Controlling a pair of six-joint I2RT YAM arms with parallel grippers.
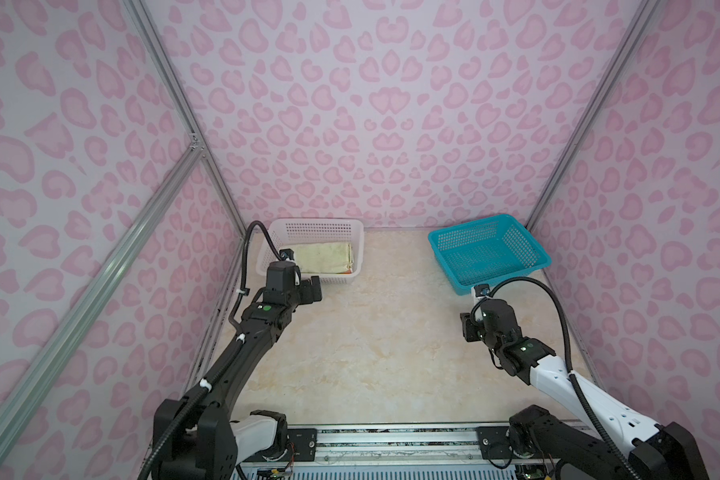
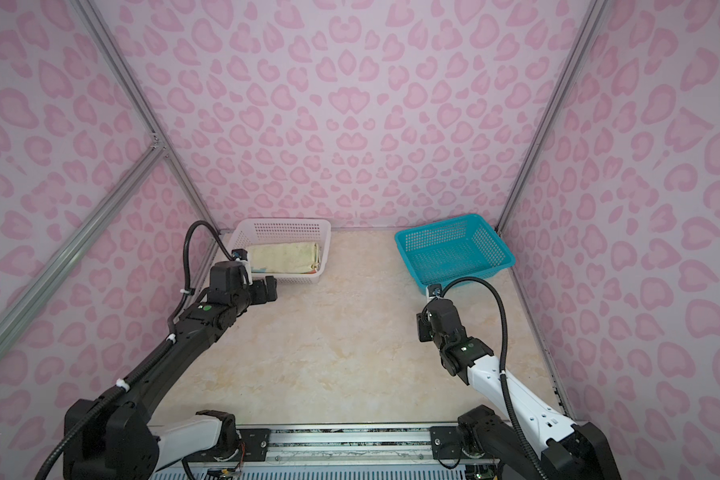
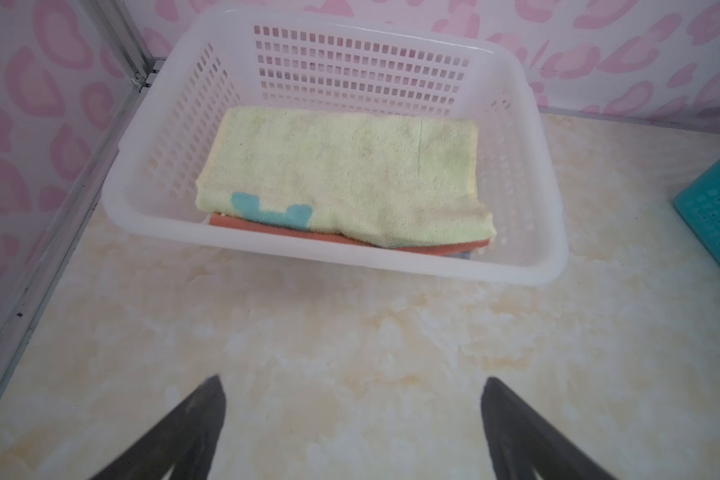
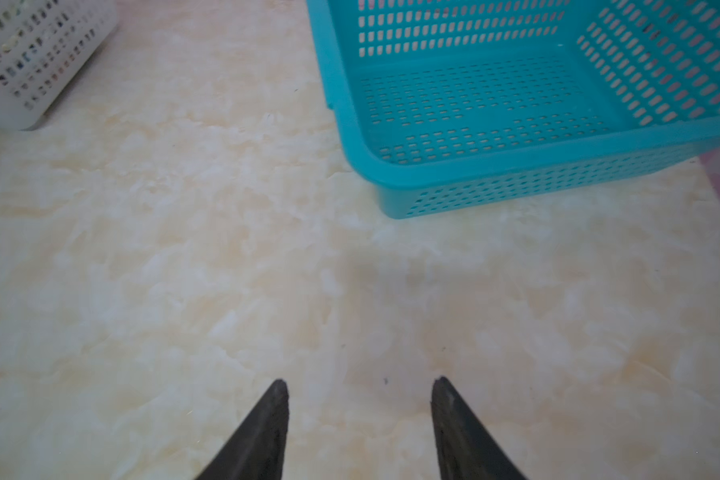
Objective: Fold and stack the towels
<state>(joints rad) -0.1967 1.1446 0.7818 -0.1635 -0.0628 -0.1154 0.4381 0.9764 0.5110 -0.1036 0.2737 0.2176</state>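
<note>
Looking down in both top views: finding the towels [image 1: 327, 257] folded and stacked inside the white basket [image 1: 316, 230] at far left of the desk [image 1: 371, 340], pale-yellow face uppermost; spotting the teal basket [image 1: 466, 239] well apart, far right. Peering through the left wrist view: hovering left fingers [image 3: 196, 428] spread wide, released, over bare desk near the white basket; glimpsing orange edges beneath the top towel. Peering through the right wrist view: hanging right fingers [image 4: 265, 436] parted, gripping nothing, near the teal basket.

I look out on a white basket [image 1: 316, 230] standing on the marbled bench [image 1: 371, 332]. Well to its right in both top views stands a teal basket [image 1: 487, 249], turned askew. Behind the white basket rises a pink-spotted wall [image 1: 391, 124].
</note>
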